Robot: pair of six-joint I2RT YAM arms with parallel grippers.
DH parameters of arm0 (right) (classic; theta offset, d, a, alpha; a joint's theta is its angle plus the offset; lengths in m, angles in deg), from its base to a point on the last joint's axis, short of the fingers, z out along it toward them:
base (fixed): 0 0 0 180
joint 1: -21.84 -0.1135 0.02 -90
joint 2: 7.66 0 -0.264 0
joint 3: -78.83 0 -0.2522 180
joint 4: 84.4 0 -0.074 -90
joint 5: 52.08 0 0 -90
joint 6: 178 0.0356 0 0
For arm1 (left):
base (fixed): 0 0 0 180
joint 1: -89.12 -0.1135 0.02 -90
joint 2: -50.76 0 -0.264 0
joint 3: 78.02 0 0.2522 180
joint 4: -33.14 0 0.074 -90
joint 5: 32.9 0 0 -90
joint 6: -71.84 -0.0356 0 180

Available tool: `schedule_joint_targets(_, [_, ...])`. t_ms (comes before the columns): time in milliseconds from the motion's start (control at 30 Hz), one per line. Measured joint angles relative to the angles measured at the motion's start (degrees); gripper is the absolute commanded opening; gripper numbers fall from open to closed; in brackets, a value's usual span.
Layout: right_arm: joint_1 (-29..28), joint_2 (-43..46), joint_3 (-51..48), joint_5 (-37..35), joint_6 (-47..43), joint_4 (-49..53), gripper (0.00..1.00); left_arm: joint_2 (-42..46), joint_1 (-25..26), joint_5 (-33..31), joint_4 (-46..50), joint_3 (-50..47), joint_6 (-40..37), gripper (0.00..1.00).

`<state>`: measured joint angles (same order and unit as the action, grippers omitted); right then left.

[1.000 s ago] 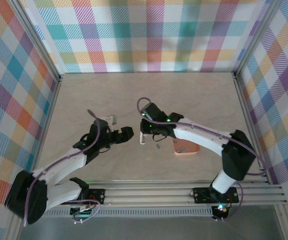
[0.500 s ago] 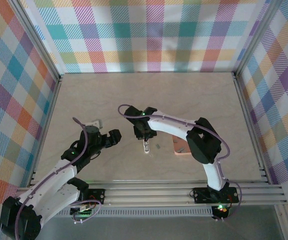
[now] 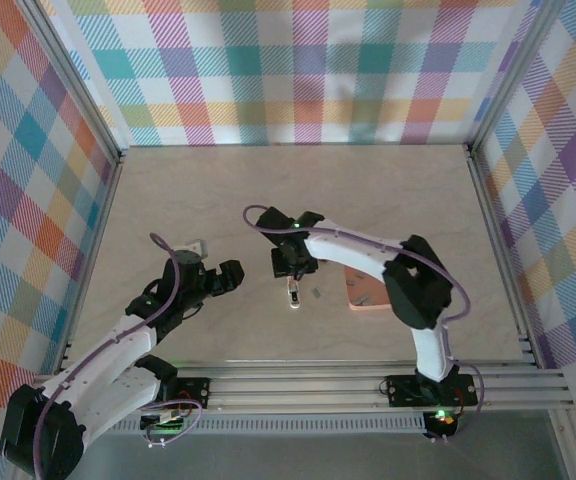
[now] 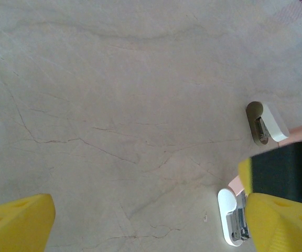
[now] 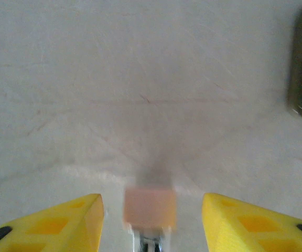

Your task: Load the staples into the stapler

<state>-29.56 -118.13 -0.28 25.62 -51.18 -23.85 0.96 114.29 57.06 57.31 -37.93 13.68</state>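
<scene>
Right gripper [image 3: 292,274] jaws spread, pointing down at the table [image 3: 198,190]. In the right wrist view the pink stapler [image 5: 149,206] sits between the two yellow fingers [image 5: 72,218], roughly centred with a clear gap each side, so it is not pinched. That view is blurred, so I can't tell how high the tips are over it. In the top view the stapler lies on the table right at the gripper's near side, long axis roughly front-to-back. Left gripper [image 4: 148,210] jaws wide apart, bare table between them. It sits off to the left of the stapler, apart from it. In the left wrist view the stapler shows at lower right, with a pale face and a metal bit visible. It is partly hidden there by the left gripper's own finger and the right gripper's black body. Small grey-white oblong piece [image 4: 269,122] lies just beyond the stapler, not touching it. Salmon-orange tray [image 3: 380,300] is further right, near but apart.
</scene>
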Motion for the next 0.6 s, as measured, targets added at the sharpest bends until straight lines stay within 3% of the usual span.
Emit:
schedule_joint_targets(233, [1.14, 15.98, -13.40, 0.46, -0.74, -0.81, 0.42, -2.21, 0.00, 0.94, -0.24, 0.00, -0.15, 0.92])
schedule_joint_targets(600, [3.45, 3.61, -15.13, 5.11, -9.03, -1.88, 0.38, -4.24, -0.09, 2.12, -1.55, 0.00, -0.17, 0.92])
